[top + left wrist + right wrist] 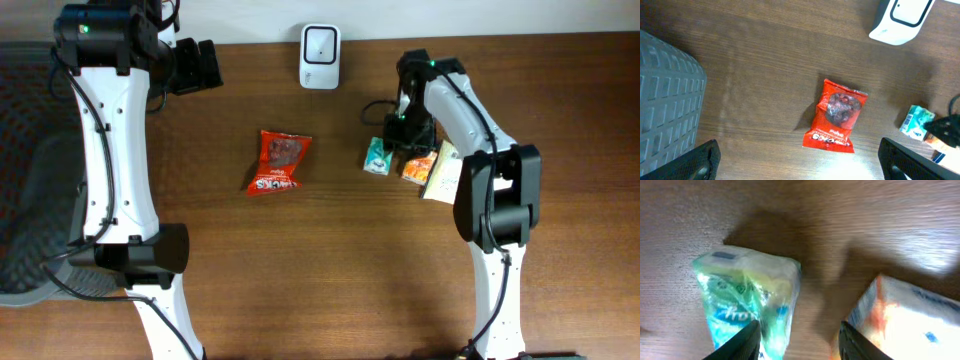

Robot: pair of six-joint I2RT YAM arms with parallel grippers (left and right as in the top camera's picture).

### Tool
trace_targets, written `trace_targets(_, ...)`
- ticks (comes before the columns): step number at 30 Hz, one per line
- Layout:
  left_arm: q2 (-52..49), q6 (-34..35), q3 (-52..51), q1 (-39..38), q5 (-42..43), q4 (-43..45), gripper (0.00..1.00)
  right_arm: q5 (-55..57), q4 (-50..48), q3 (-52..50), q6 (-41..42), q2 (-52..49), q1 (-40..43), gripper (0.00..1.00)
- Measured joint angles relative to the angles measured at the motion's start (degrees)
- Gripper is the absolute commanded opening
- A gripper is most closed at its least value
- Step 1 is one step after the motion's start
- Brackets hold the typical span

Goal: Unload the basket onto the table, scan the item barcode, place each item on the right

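Right end effector (799, 329), spread above green packet (747, 295), should centre clear of orange box (900, 322) at 3 o'clock; left end effector (197, 66) spread.

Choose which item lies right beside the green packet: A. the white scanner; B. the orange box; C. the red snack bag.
B: the orange box lies right beside the green packet, while the red snack bag lies apart at mid-table and the white scanner stands at the far edge.

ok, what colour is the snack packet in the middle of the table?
The snack packet is red with white lettering; clearest in the left wrist view.
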State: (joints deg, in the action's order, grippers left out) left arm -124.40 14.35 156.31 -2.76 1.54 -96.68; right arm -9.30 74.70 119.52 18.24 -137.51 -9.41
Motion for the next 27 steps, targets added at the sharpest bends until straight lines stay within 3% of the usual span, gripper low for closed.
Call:
trace_targets(2, 0.00, 0.00, 0.00, 0.00, 0.00, 0.00, 0.99, 2.27, 6.03, 8.37, 0.02, 0.02, 0.02, 0.68)
trace_targets(4, 0.00, 0.00, 0.00, 0.00, 0.00, -0.04, 0.99, 2.89, 9.99, 14.69, 0.07, 0.31, -0.02, 0.77)
trace_targets(9, 0.00, 0.00, 0.00, 0.00, 0.00, 0.00, 0.99, -6.97, 9.25, 18.32, -7.26, 0.42, -4.11, 0.87)
trace_targets(12, 0.00, 0.00, 0.00, 0.00, 0.00, 0.00, 0.99, -10.47, 5.35, 17.79, -10.97, 0.42, -9.14, 0.86)
trace_targets(13, 0.00, 0.00, 0.00, 0.00, 0.00, 0.00, 0.99, -11.45, 3.34, 16.92, -11.41, 0.42, -11.56, 0.64)
trace_targets(14, 0.00, 0.00, 0.00, 0.00, 0.00, 0.00, 0.99, -11.87, -0.52, 15.34, -10.38, 0.46, -13.22, 0.52)
trace_targets(17, 0.00, 0.00, 0.00, 0.00, 0.00, 0.07, 0.99, -12.41, -11.54, 8.83, -3.23, 0.39, -16.41, 0.48)
trace_targets(22, 0.00, 0.00, 0.00, 0.00, 0.00, 0.04, 0.99, -13.77, -25.99, -4.48, 5.97, 0.20, -20.31, 0.53)
trace_targets(25, 0.00, 0.00, 0.00, 0.00, 0.00, 0.00, 0.99, -13.70, -25.92, -6.10, 9.20, 0.20, -21.24, 0.33)
trace_targets(26, 0.00, 0.00, 0.00, 0.00, 0.00, 0.02, 0.99, -13.53, -25.33, -6.10, 9.99, 0.20, -21.22, 0.18)
trace_targets(27, 0.00, 0.00, 0.00, 0.00, 0.00, 0.00, 0.99, -12.63, -24.81, -6.10, 10.54, 0.20, -21.24, 0.10)
